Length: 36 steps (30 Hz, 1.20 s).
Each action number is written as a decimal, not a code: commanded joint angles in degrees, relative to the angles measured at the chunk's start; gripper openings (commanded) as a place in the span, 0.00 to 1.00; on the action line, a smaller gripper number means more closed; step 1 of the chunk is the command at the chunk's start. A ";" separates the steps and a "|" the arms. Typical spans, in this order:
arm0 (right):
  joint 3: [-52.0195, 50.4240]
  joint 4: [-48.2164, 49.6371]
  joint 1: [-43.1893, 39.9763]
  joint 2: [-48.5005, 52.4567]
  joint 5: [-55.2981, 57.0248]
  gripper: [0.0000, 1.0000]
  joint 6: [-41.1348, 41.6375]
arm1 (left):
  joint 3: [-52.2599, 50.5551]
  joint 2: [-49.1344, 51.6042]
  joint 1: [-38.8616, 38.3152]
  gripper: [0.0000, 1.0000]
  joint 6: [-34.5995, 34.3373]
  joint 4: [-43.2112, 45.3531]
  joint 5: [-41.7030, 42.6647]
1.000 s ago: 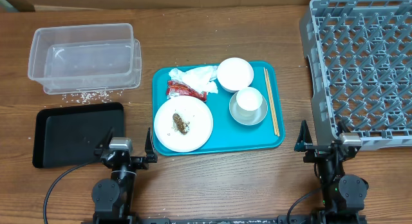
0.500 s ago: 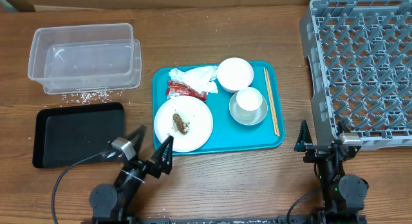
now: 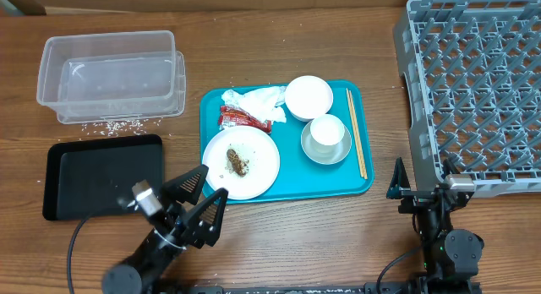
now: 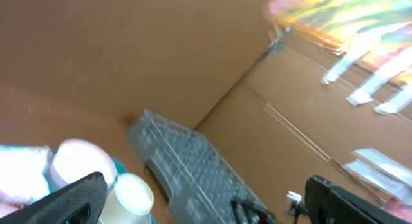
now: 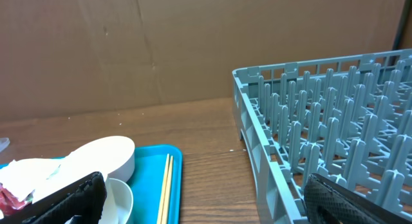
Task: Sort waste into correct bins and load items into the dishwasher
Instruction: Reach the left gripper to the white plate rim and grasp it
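The left gripper gapes wide, angled; right gripper apparently spread too, upright.

A brown wood-grain table fills the overhead view. Plain brown cardboard panels stand behind its far edge like walls. White tape strips cross one panel. Light is even.

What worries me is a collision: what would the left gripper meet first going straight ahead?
Seen from overhead, the open left gripper points at the near edge of the white plate on the teal tray. Its wrist camera looks upward, so it may pass above it.
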 commanded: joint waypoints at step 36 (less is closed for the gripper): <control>-0.59 0.39 -0.15 -0.57 0.11 1.00 -0.31 | 66.53 94.40 -33.27 1.00 32.74 -66.01 -34.91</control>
